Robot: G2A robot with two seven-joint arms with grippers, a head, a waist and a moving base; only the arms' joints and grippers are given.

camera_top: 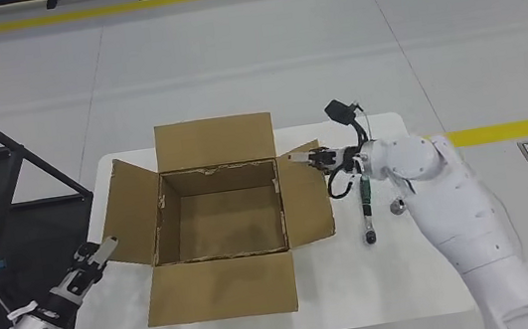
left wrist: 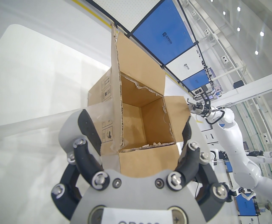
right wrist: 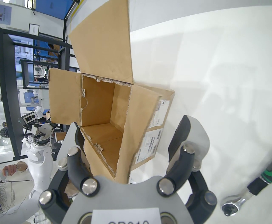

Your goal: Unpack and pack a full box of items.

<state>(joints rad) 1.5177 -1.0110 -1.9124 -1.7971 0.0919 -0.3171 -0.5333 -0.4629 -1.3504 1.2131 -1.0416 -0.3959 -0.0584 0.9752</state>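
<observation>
- Since the right gripper [right wrist: 130,127] is wide open right at the box's right flap [right wrist: 140,118], start there. The flap's edge runs through the gap between its fingers [right wrist: 180,131], and nothing looks pinched.
- The box [camera_top: 218,181] is mid-table with its flaps folded out. It looks empty inside, so my guess is the unpacking is done and packing comes next.
- The bit that matters is the ratchet [camera_top: 366,209]. It's lying on the table [camera_top: 401,287] just beside the box on the robot's right, outside that same flap and close under the right wrist.
- Its long axis runs roughly parallel to the box's right wall, with the head end nearer the robot and the green grip farther off.
- So from the gripper it's outward and down, away from the box. I'd reckon the fingers need to close across the handle, not along it.
- There's a small metal piece [camera_top: 397,207] near the ratchet, but I can't tell what it is.
- The left gripper [left wrist: 136,118] is open too. It's off by the left flap [camera_top: 130,212], with the whole box between it and the ratchet, so the right arm is clearly nearer.
</observation>
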